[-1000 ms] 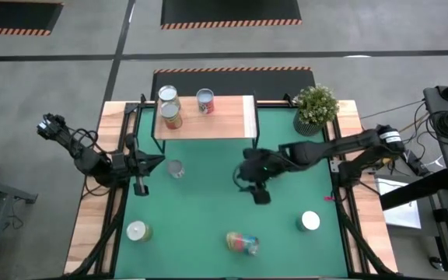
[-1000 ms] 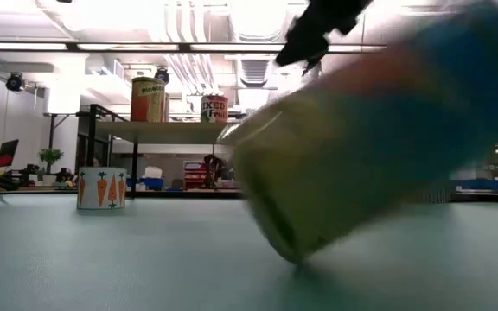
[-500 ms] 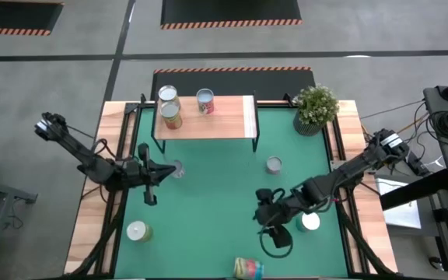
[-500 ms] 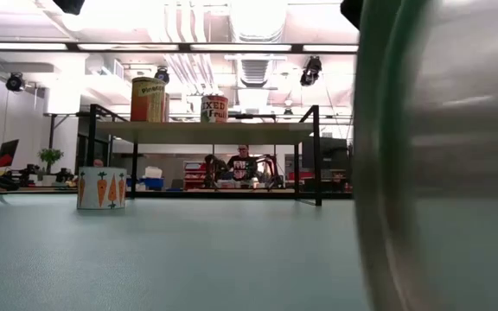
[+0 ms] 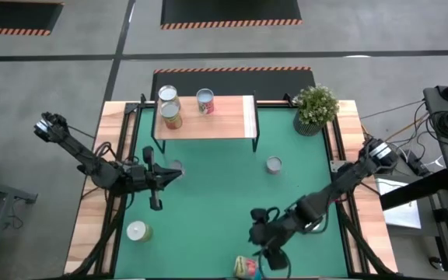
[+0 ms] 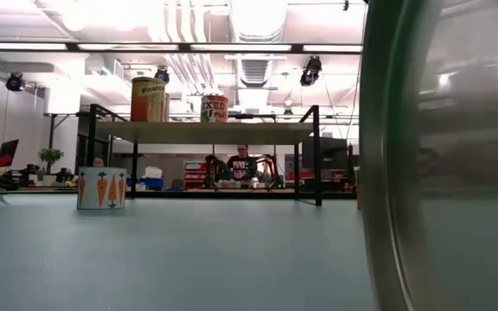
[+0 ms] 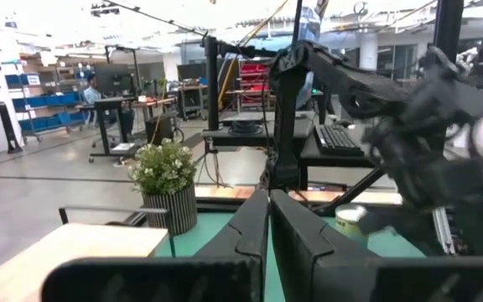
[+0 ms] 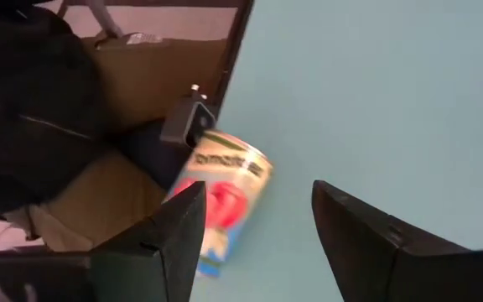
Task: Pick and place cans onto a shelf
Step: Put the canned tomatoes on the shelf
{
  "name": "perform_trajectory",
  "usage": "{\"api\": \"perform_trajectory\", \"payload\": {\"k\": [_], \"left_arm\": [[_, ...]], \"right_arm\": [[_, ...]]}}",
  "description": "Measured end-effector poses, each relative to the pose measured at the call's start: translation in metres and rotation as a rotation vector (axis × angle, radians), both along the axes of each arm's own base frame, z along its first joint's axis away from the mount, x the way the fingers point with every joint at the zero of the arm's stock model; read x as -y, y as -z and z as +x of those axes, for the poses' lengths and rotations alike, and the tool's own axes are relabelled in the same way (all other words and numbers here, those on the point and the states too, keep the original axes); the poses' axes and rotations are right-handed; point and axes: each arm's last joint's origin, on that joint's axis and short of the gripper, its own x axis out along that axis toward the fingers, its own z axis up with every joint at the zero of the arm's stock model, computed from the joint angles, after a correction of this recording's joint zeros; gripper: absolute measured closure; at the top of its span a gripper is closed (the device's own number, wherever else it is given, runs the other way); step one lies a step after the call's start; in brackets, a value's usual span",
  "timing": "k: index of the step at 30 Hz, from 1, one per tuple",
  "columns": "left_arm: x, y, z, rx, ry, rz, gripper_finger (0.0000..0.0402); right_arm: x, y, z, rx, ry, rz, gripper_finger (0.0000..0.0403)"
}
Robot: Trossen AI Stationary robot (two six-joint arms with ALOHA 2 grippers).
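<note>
At the near edge of the green surface [image 5: 208, 210], a toppled tomato can [image 8: 223, 200] on its side, long axis flat, lid end toward the rim. Probably rigid, slick, prone to rolling; best pinched across the label. Right pincer [image 8: 254, 231] spread open above it, empty. Left pincer [image 7: 269, 243] closed, empty, below the shelf [image 5: 224, 124].

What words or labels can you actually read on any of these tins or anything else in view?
"IXED Fruit": partly cut off, on the right-hand can on the shelf.
"tomato": roughly, on the toppled can lying ahead of the right gripper; the rest is too blurred.
Yellow can on the shelf: lettering too blurred to read.
Carrot can: pictures of carrots only, no readable words.
</note>
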Motion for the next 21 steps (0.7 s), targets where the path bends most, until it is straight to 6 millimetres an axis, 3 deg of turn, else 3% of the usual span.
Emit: {"api": "perform_trajectory", "payload": {"k": [11,21], "left_arm": [[0.001,-0.010,0.001,0.011,-0.005,0.033,0.0402],[0.001,-0.012,0.001,0.013,-0.006,0.037,0.0402]], "right_arm": [[-0.055,0.016,0.029,-0.122,0.000,-0.019,0.0298],[-0.079,0.017,0.033,-0.234,0.152,-0.132,0.0363]]}}
